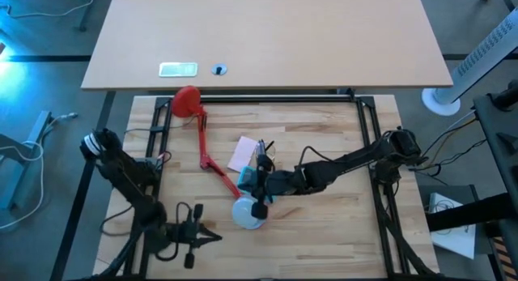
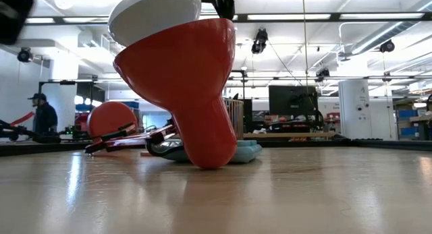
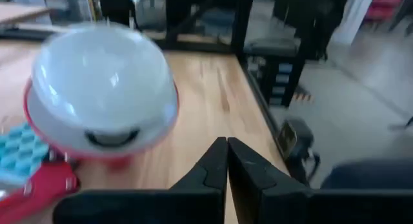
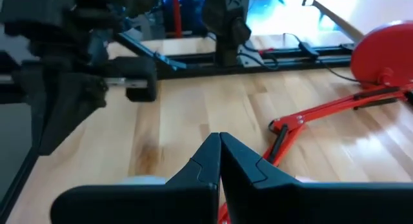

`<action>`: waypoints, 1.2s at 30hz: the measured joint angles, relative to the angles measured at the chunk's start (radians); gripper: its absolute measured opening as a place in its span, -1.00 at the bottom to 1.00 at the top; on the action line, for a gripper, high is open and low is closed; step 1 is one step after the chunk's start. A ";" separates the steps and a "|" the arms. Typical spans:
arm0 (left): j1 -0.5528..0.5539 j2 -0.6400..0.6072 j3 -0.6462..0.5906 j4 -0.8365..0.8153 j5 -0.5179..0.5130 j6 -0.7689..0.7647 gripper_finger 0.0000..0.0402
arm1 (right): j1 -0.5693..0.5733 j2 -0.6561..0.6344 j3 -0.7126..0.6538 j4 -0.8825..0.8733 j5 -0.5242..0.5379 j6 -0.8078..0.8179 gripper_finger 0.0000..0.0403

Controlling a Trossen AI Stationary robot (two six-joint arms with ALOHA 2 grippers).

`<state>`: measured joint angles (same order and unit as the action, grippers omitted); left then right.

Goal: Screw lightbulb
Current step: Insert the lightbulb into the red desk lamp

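High view shows the right gripper sitting right above the lamp shade near the table's front middle, fingers pressed together with nothing between them. Low view has that red shade tipped over on the wooden table, and the white dome in its mouth looks like the lightbulb. Left gripper waits just beside it at the front left, jaws also closed and empty.

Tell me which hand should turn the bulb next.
Probably the left. The right hand sits at the rim of the red shade, fingers shut. The left hand waits beside it near the table's front edge, also shut.
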<state>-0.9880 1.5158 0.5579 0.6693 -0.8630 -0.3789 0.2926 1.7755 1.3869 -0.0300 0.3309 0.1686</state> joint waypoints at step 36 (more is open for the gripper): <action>0.254 0.116 0.041 0.018 0.203 0.101 -1.00 | 0.033 0.034 -0.006 -0.154 0.013 0.203 -1.00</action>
<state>-0.7338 1.6321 0.5987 0.6876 -0.6605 -0.2778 0.3258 1.8091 1.3804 -0.1844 0.3440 0.3716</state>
